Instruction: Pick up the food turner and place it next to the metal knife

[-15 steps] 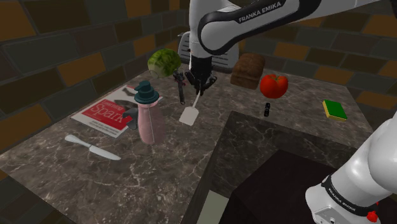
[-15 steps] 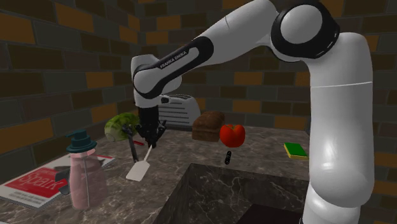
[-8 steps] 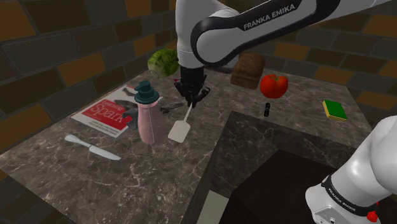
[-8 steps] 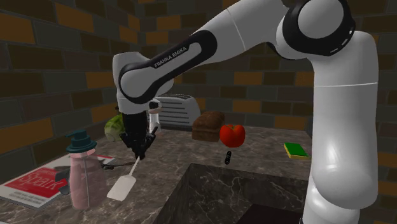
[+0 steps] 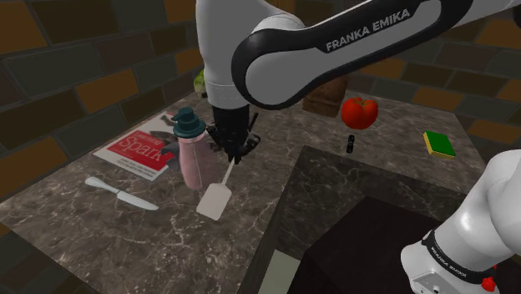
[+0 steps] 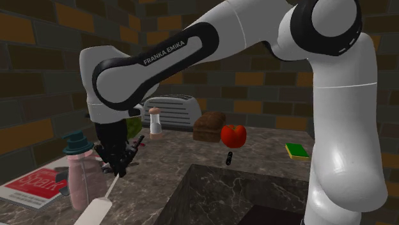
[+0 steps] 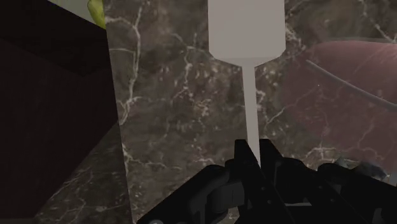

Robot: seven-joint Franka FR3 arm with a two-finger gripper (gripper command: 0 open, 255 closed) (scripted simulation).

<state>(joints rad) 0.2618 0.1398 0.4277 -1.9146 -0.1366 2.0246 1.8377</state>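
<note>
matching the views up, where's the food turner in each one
shoulder view: food turner hangs from the gripper, left of centre.
second exterior view: lower left, blade at the bottom edge.
wrist view: clasped between the fingers, blade pointing away.
shared landmark: the pink bottle beside it.

A pink bottle with a teal cap point(image 5: 194, 163) stands on the dark marble counter point(image 5: 125, 242), a red-covered magazine point(image 5: 134, 149) lying at its nine o'clock in the shoulder view. Beyond the sunken basin point(image 5: 351, 184), a tomato point(image 5: 359, 111) sits with a small black item point(image 5: 351, 142) at its six o'clock and a green-and-yellow sponge point(image 5: 438, 144) at four. In the second exterior view, a brown loaf point(image 6: 210, 126) sits at the tomato's nine o'clock, with a toaster point(image 6: 171, 112) and a shaker point(image 6: 155, 123) farther along the brick wall point(image 6: 38, 70).
</note>
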